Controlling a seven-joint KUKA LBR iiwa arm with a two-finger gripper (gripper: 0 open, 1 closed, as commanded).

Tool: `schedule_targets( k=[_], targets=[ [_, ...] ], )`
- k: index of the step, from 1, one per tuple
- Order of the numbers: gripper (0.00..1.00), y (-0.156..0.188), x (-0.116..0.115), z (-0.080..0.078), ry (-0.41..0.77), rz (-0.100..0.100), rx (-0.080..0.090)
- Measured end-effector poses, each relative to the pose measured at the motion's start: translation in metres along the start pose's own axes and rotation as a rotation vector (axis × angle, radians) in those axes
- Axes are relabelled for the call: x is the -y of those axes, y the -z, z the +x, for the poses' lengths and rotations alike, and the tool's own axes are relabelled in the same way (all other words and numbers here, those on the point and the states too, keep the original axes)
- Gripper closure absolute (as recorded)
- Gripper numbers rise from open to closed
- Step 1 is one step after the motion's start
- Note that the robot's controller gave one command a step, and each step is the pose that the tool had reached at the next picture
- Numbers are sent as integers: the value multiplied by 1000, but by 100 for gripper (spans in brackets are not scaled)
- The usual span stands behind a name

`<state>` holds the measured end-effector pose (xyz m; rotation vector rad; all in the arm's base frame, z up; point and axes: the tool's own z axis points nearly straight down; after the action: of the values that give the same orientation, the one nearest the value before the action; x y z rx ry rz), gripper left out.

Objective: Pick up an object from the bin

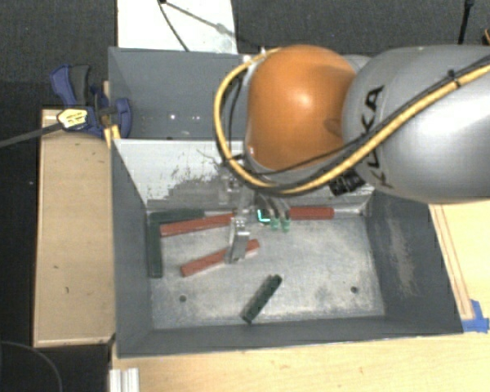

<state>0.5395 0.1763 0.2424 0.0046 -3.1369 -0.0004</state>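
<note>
arm in from right, tool down on red bar lying lower-left to upper-right, can't tell if it's clamped

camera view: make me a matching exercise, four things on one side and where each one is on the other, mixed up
Things
1. gripper
2. dark bar lying aslant
3. dark bar pointing front to back
4. red-brown bar lying aslant

Places
a. along the left wall of the bin
b. mid-floor, reaching out to the left from the gripper
c. alone near the front wall
d. mid-floor, at the right end of a red-brown bar

Pairs: 1-d, 2-c, 3-a, 4-b
</note>
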Motion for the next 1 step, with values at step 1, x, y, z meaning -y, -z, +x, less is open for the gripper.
schedule_targets(
  k=[1],
  targets=[
    [0, -143, 48, 25, 372, 1, 0]
  ],
)
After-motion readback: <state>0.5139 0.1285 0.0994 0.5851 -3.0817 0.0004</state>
